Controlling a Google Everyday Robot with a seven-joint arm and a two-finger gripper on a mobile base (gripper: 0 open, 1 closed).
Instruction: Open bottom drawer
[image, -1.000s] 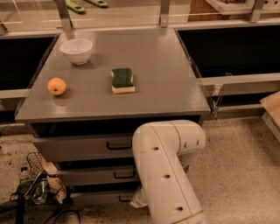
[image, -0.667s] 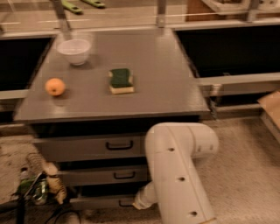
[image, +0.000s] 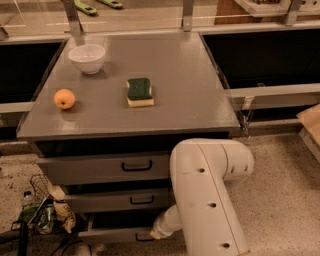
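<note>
One view only, set high, above and behind the gripper (image: 154, 233), tilted down and forward. It faces the grey table top (image: 180, 95) beyond the gripper and the drawer fronts below it. It sits fairly near: the white arm (image: 210, 200) fills the lower middle. The gripper is low in frame at the bottom drawer (image: 107, 234) front.

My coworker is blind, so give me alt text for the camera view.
A white robot arm reaches down, its end effector at the front of the bottom drawer. On the grey cabinet top sit a white bowl, an orange and a green sponge.
</note>
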